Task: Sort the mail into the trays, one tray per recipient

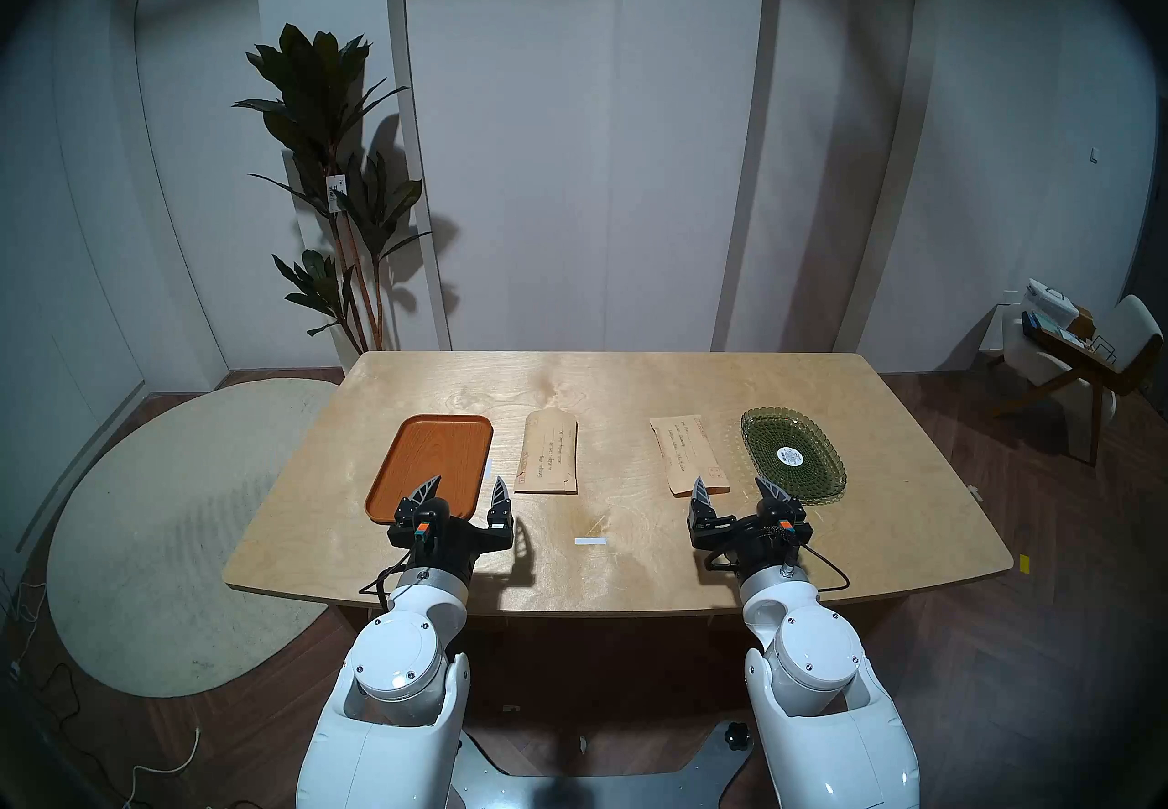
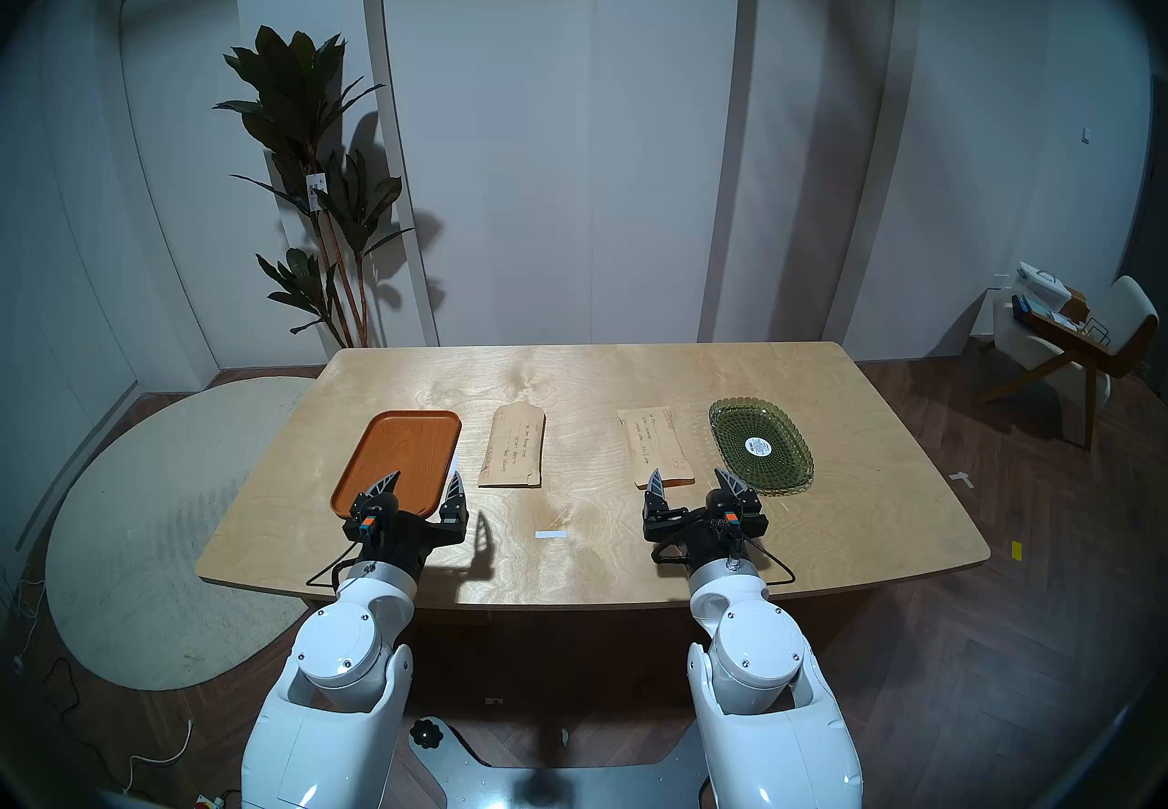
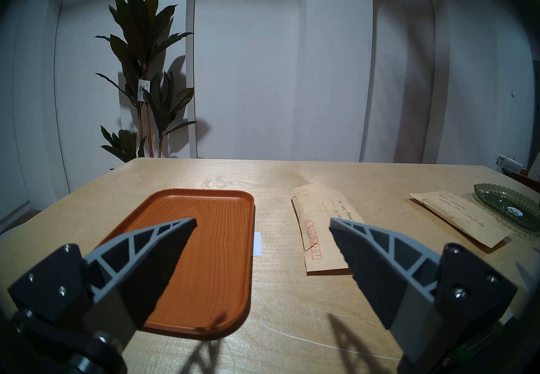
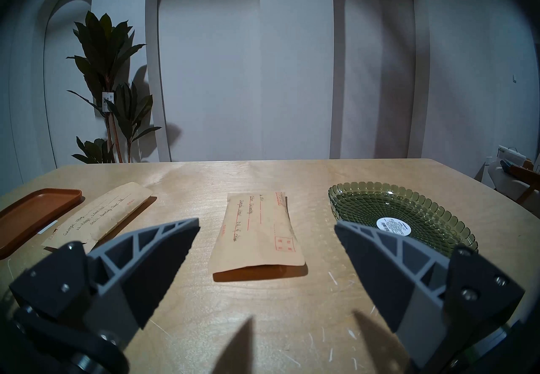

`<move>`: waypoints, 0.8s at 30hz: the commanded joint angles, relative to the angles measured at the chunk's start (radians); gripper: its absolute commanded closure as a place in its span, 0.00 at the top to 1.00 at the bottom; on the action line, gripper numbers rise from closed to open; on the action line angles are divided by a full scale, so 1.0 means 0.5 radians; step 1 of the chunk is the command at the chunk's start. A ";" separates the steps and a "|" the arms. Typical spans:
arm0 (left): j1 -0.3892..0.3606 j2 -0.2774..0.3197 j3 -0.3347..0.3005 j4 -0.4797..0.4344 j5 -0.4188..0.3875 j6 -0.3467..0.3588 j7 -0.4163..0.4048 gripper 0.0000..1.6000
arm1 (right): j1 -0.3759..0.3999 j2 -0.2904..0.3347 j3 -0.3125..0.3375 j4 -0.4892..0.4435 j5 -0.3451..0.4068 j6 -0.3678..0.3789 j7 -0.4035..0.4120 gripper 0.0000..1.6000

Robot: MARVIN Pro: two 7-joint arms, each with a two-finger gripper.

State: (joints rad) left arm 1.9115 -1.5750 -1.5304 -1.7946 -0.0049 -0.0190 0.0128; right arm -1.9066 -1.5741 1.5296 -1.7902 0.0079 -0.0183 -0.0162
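While both hands [image 1: 466, 489] [image 1: 736, 490] gape (empty) — two envelopes [image 1: 548, 454] [image 1: 689, 452], two trays [image 1: 436, 460] [image 1: 815, 472].

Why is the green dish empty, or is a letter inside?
Empty. The green dish holds only its round sticker; both envelopes lie on the table.

Staged home-style room: arched wall panels [image 1: 505, 125], potted plant [image 1: 328, 169], wooden table [image 1: 632, 561], rug [image 1: 158, 536], armchair [image 1: 1100, 346]

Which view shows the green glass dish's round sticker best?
The right wrist view: the sticker is large, though partly behind a finger. Both head views show it small but whole; the left wrist view catches it small and at a slant near the edge.
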 commanded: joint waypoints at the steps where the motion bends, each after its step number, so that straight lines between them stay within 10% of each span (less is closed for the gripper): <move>1: -0.006 -0.001 -0.002 -0.038 -0.001 -0.006 0.001 1.00 | 0.004 0.001 0.002 -0.042 0.000 -0.006 0.000 1.00; 24: -0.007 0.000 -0.001 -0.036 -0.001 -0.007 0.001 1.00 | 0.087 -0.038 0.005 -0.100 0.332 0.168 0.063 1.00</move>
State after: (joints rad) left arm 1.9120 -1.5750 -1.5301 -1.7938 -0.0049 -0.0188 0.0127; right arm -1.8937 -1.5824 1.5315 -1.7981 0.0741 0.0156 -0.0063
